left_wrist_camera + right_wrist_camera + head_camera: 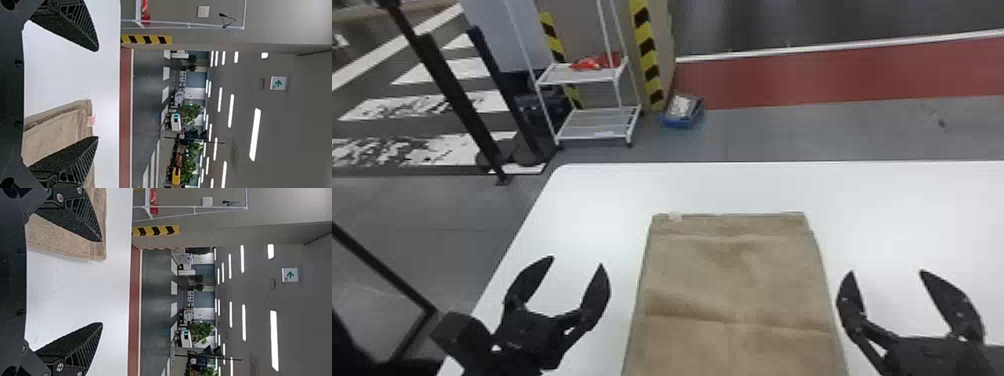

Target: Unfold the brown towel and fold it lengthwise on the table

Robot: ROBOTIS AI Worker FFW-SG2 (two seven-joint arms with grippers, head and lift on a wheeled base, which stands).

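A grey floor (857,135) with a red strip (832,75) lay beyond your white table (732,187), and a rack (582,75) with 2 shelves in sight stood past the table's far left corner, near a blue box (679,121). Your brown towel (742,280) was spread flat, creased crosswise, its far side just short of the table's far edge. At the towel's far left corner you had what was probably a small pale tag (675,216). Your left gripper (577,260) was open and empty between the towel and the table's left edge; your right gripper (886,271), also open and empty, was on the towel's right side.
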